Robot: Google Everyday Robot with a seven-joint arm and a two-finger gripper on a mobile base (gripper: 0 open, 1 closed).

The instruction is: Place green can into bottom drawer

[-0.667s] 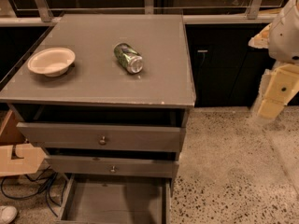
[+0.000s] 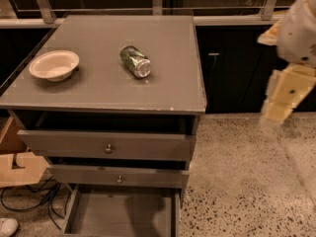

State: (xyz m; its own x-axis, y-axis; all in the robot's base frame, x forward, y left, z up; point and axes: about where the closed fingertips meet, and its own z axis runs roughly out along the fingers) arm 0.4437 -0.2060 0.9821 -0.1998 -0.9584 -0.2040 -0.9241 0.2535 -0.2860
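The green can [image 2: 135, 60] lies on its side on the grey cabinet top [image 2: 163, 85], near the middle, with its silver end facing the front right. The bottom drawer [image 2: 123, 214] is pulled out at the foot of the cabinet, and its grey floor is bare. My gripper [image 2: 280, 101] hangs in the air at the right edge of the camera view, off the cabinet's right side and well apart from the can. It holds nothing that I can see.
A cream bowl [image 2: 54, 64] sits on the left of the cabinet top. The two upper drawers [image 2: 106, 147] with small knobs stick out slightly. A cardboard box [image 2: 17, 167] and cables [image 2: 34, 201] are on the floor at the left. Speckled floor [image 2: 247, 181] lies to the right.
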